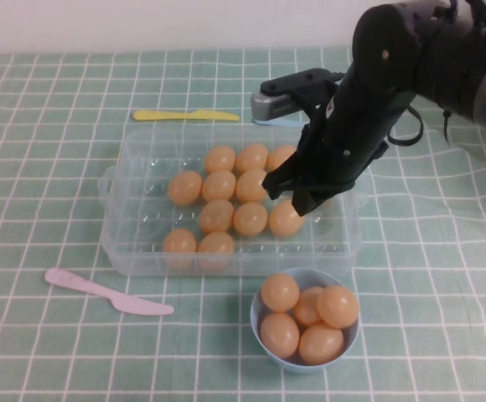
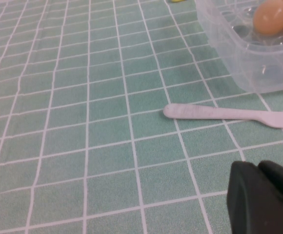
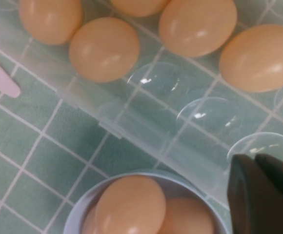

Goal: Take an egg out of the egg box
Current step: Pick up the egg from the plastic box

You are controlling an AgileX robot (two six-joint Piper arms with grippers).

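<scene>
Orange-tan smooth egg in egg box | right tool above, grip unclear | left tool off-box, grip unclear

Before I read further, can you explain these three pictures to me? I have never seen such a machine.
It is a robot with two arms, each ending in a gripper. One picture looks down from a raised camera; the other two come from cameras on each wrist. On the checked cloth lies a clear egg box with tan eggs, a blue bowl holding five more, a pink knife and a yellow knife. The right gripper hangs over the box's right side, beside an egg, holding nothing. The left gripper is low near the pink knife, also holding nothing.
</scene>
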